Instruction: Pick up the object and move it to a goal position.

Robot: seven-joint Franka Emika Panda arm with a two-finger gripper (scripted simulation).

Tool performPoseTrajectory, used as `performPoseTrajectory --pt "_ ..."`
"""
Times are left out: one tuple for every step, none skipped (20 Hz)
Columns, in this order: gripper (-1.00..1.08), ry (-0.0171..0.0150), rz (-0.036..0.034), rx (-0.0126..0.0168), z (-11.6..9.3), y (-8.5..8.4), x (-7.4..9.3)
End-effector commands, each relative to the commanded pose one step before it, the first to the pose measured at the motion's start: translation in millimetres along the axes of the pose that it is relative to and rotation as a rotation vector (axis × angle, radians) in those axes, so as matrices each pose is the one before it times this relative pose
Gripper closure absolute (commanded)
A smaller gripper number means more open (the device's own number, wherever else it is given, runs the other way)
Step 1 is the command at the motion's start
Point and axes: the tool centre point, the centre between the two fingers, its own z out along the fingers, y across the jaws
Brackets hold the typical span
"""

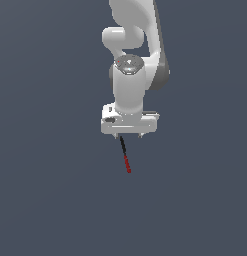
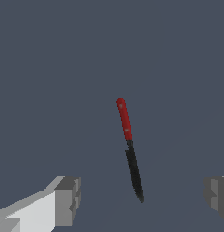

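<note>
The object is a thin knife [image 1: 125,156] with a black blade and a red handle. In the exterior view its black end runs under the white gripper [image 1: 128,135] and its red end points away from it. In the wrist view the knife [image 2: 129,147] lies between the two grey fingertips [image 2: 68,199], which stand far apart and touch nothing. The gripper [image 2: 141,197] is open and empty, with the black end of the knife near the middle of the gap. The knife's height relative to the fingers cannot be told.
The white arm [image 1: 129,75] rises above the gripper in the exterior view. Around it there is only a flat dark grey-blue surface [image 1: 50,190]. No goal marker shows in either view.
</note>
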Motion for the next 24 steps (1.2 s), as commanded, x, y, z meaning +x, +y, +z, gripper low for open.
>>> performPoseTrajectory --pt "-0.92 0.00000 0.00000 0.00000 0.00 0.01 0.00" --pt "-0.92 -0.00025 0.00060 -0.00024 0.01 0.37 -0.12" --pt "-0.92 -0.00103 0.00249 -0.00092 0.21 1.50 -0.30" --pt "-0.92 -0.00157 0.00383 -0.00139 0.27 2.31 -0.53" --pt "-0.92 -0.00220 0.00535 -0.00194 0.38 3.22 -0.74" --pt "-0.92 -0.00281 0.00683 -0.00246 0.49 4.11 -0.95" --pt "-0.92 -0.00344 0.00833 -0.00298 0.62 5.02 -1.15" --pt "-0.92 -0.00359 0.00866 -0.00307 0.66 5.22 -1.20" --pt "-0.92 -0.00296 0.00712 -0.00252 0.57 4.31 -0.98" --pt "-0.92 -0.00233 0.00555 -0.00196 0.47 3.37 -0.76" --pt "-0.92 -0.00168 0.00396 -0.00141 0.37 2.43 -0.55" --pt "-0.92 -0.00105 0.00240 -0.00088 0.26 1.50 -0.33" --pt "-0.92 -0.00039 0.00083 -0.00033 0.13 0.56 -0.12" --pt "-0.92 0.00024 -0.00062 0.00020 -0.01 -0.35 0.09" --pt "-0.92 0.00082 -0.00177 0.00070 -0.28 -1.17 0.23" --pt "-0.92 0.00036 -0.00048 0.00033 -0.24 -0.48 0.10" --pt "-0.92 -0.00012 -0.00066 -0.00018 0.46 0.09 -0.01" --pt "-0.92 -0.00022 -0.00203 -0.00038 1.17 0.05 -0.01" --pt "-0.92 -0.00022 -0.00348 -0.00048 1.83 -0.08 0.02" --pt "-0.92 -0.00020 -0.00494 -0.00056 2.47 -0.24 0.05" --pt "-0.92 -0.00021 -0.00644 -0.00065 3.13 -0.40 0.06" --pt "-0.92 -0.00023 -0.00785 -0.00073 3.79 -0.51 0.07" --pt "-0.92 -0.00025 -0.00925 -0.00079 4.43 -0.65 0.05" --pt "-0.92 -0.00031 -0.01054 -0.00085 5.05 -0.74 0.02"
